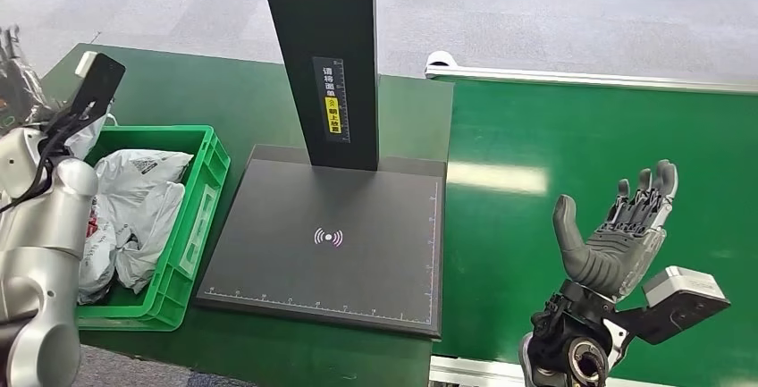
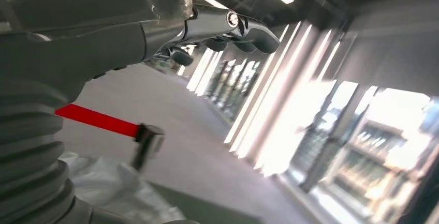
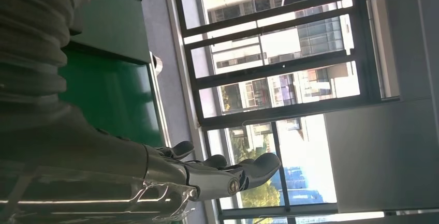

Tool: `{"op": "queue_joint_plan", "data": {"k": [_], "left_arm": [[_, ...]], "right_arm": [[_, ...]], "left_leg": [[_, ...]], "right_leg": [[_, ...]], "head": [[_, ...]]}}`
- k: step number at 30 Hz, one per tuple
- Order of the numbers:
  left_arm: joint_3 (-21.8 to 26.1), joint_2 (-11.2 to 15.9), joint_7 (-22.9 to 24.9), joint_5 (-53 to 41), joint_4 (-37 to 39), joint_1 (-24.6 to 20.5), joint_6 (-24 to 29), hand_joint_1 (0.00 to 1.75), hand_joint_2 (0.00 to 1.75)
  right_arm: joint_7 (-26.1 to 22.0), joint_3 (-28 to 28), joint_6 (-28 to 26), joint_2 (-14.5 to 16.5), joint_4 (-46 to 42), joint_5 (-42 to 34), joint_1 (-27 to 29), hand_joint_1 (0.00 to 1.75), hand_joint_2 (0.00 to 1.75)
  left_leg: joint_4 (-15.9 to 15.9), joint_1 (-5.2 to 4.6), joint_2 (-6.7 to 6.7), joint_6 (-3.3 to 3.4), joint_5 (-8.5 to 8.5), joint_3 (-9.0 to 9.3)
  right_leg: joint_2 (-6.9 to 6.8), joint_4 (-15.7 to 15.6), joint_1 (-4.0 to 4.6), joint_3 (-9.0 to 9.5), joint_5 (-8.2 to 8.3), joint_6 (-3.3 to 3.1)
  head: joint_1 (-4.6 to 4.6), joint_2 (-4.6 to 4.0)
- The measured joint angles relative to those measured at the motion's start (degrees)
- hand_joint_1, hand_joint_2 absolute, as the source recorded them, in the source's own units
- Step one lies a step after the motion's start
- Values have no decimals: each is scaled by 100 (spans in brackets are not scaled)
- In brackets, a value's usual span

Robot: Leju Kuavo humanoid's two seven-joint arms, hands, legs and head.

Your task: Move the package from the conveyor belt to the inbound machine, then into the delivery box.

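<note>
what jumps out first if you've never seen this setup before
The tall black scanner post rising from its dark flat platform in the middle grabs the eye first. To its right, the right robot hand is raised open, palm up, over the bare green conveyor belt. On the left sits a green crate stuffed with white plastic packages.

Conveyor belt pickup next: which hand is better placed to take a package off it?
Right. The right hand hovers open, palm up, over the conveyor belt. The left hand is raised beside the green delivery box, across the inbound machine.
</note>
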Motion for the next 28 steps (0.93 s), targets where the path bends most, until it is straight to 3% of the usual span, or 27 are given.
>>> {"op": "queue_joint_plan", "data": {"k": [7,10,15,20,22,26,28], "left_arm": [[-157,-375,-1145,1335,-2170,998,949,0,175],[-389,-643,-1612,1759,-3068,1595,1059,0,175],[-1008,-997,-1884,2324,-4015,2509,1086,0,175],[-1223,-1110,-1951,2472,-4365,2781,1087,0,175],[-1277,-1140,-2147,2857,-4463,2847,869,0,175],[-1502,-1393,-3025,5013,-4670,3286,-399,0,175],[-1641,-1553,-3175,5677,-4661,3511,-806,0,175]], "right_arm": [[-42,25,-38,-14,67,-33,-8,0,175],[-59,36,-59,-20,134,-57,-9,0,175],[-66,13,-9,-25,196,-67,-1,0,175],[-65,-8,7,-26,203,-60,0,0,175],[-64,-18,33,-26,205,-46,0,0,175],[73,7,371,-37,297,190,-16,0,175],[173,62,566,-43,404,391,-37,0,175]], "left_leg": [[-1,-1,-6,-1,-3,-1],[-1,-3,-8,0,-4,0],[0,-4,-6,1,-5,0],[-1,-2,-8,1,-5,1],[-2,-1,-7,0,-4,1],[-3,-3,-6,2,-6,1],[-2,-4,-7,3,-7,-1]], "right_leg": [[-1,-3,-1,0,-1,0],[-2,-4,-3,1,-2,0],[-2,-5,-4,1,-2,1],[-2,-5,-2,1,-2,0],[-2,-5,-1,2,-2,0],[-2,-5,-2,3,-2,1],[-2,-6,-3,3,-3,2]], "head": [[-2,1],[-1,1],[-1,1],[-2,2],[-2,1],[-2,2],[-1,1]]}}
